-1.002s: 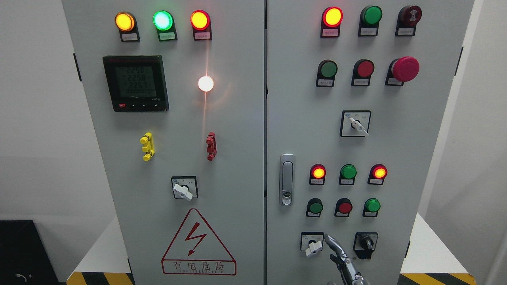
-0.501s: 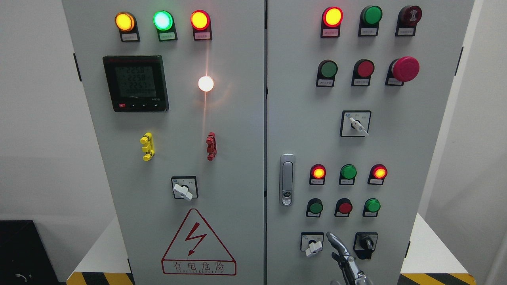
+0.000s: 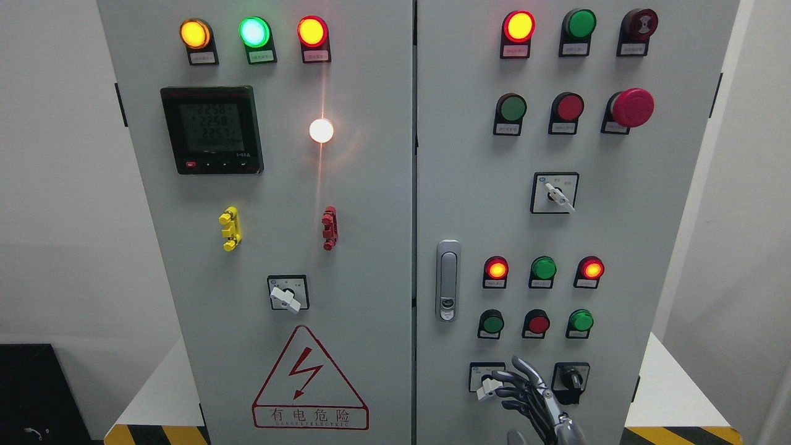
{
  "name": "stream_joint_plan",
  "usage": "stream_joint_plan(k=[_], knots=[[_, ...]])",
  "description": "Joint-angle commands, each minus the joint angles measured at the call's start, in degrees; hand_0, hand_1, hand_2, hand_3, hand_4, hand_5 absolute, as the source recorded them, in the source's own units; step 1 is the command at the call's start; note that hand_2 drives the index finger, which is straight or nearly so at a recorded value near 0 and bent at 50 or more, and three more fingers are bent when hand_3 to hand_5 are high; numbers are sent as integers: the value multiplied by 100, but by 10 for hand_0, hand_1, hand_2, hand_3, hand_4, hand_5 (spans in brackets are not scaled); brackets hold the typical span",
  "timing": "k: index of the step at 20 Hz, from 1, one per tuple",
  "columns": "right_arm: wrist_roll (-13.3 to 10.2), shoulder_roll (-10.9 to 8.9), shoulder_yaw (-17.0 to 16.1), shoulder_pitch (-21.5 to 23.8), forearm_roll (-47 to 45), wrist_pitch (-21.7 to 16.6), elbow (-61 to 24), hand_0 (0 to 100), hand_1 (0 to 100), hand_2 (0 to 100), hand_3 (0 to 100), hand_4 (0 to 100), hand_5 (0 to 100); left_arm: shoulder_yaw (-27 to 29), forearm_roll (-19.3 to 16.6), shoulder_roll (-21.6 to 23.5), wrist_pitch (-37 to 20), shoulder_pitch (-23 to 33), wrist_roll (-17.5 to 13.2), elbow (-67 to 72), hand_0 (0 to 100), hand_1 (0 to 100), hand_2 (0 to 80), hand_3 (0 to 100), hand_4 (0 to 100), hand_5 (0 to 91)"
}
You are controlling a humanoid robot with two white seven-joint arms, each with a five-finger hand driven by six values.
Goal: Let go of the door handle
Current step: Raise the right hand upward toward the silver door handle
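My right hand (image 3: 525,395) hung fingers partly curled, empty, between the white selector switch (image 3: 488,384) and black knob (image 3: 571,378), below the door handle (image 3: 448,280).

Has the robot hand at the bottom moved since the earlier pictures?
Yes. The right hand turned and curled its fingers leftward, toward the white selector switch on the grey cabinet door.

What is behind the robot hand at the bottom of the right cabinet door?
Behind the right hand, fingers partly curled and holding nothing, is bare grey door between a white-knob switch and a black-knob switch. The panel directly under the palm is covered.
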Motion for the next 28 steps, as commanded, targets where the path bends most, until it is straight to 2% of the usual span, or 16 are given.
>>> stream_joint_plan(k=[1,3,4,6,9,13,19,23,26,28], knots=[[16,20,-10,120,216,34,-195,413,285,53,662,758,828,0,0,0,-1,0,-4,0,120,556,0,0,0,0],[7,29,-19,85,445,34,-195,438,325,49,752,857,897,0,0,0,-1,0,-4,0,120,556,0,0,0,0],[-10,46,-19,50,559,34,-195,447,329,48,766,863,906,0,0,0,-1,0,-4,0,120,556,0,0,0,0],[-19,73,-37,-12,901,34,-187,471,348,45,858,915,969,0,0,0,-1,0,-4,0,120,556,0,0,0,0],[-124,152,-45,-257,1613,113,-169,487,361,43,911,965,1000,0,0,0,-1,0,-4,0,120,556,0,0,0,0],[-230,433,33,-574,2308,605,-160,498,359,39,949,1000,1000,0,0,0,8,0,-4,0,120,556,0,0,0,0],[-449,626,244,-645,3415,632,-134,503,354,37,985,1000,1000,0,0,0,-1,0,-4,0,120,556,0,0,0,0],[-467,714,280,-680,4144,623,-64,504,353,35,1000,1000,1000,0,0,0,-1,0,-4,0,120,556,0,0,0,0],[-704,723,289,-759,4838,614,50,503,353,43,1000,1000,1000,0,0,0,-1,0,-4,0,120,556,0,0,0,0],[-775,749,289,-768,5225,623,103,503,352,57,1000,1000,1000,0,0,0,-1,0,-4,0,120,556,0,0,0,0]])
